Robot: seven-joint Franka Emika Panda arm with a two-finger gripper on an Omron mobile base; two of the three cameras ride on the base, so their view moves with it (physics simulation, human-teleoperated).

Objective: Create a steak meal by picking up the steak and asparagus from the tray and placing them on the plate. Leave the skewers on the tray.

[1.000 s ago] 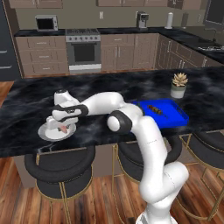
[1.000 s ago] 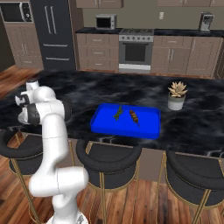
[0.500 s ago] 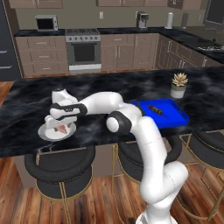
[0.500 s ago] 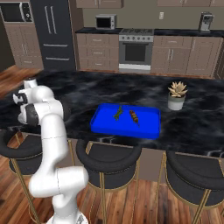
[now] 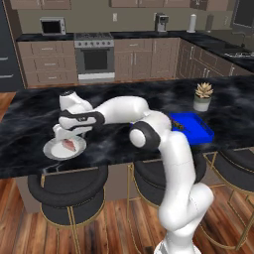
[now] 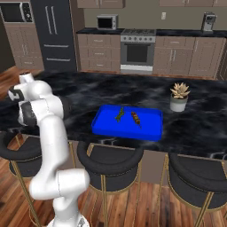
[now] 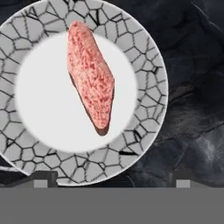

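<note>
The steak [image 7: 89, 78], a pinkish-red wedge, lies on the round white-grey plate [image 7: 144, 131], free of the fingers. My gripper [image 7: 111, 179] hangs just above the plate with its fingertips [image 7: 41, 178] far apart, open and holding nothing. In the left base view the gripper [image 5: 64, 135] hovers over the plate [image 5: 52, 151] and steak [image 5: 68, 145] at the counter's left end. The blue tray [image 6: 106, 125] sits mid-counter with the green asparagus [image 6: 119, 114] and a brown skewer [image 6: 135, 118] lying on it.
A potted succulent [image 6: 179, 97] stands behind the tray's right end. Black bar stools [image 5: 67, 191] line the dark marble counter's near edge. The tray [image 5: 201, 133] lies well to the right of the plate.
The gripper has opened and let go of the steak, which now rests on the plate. The hand has lifted slightly above it.
</note>
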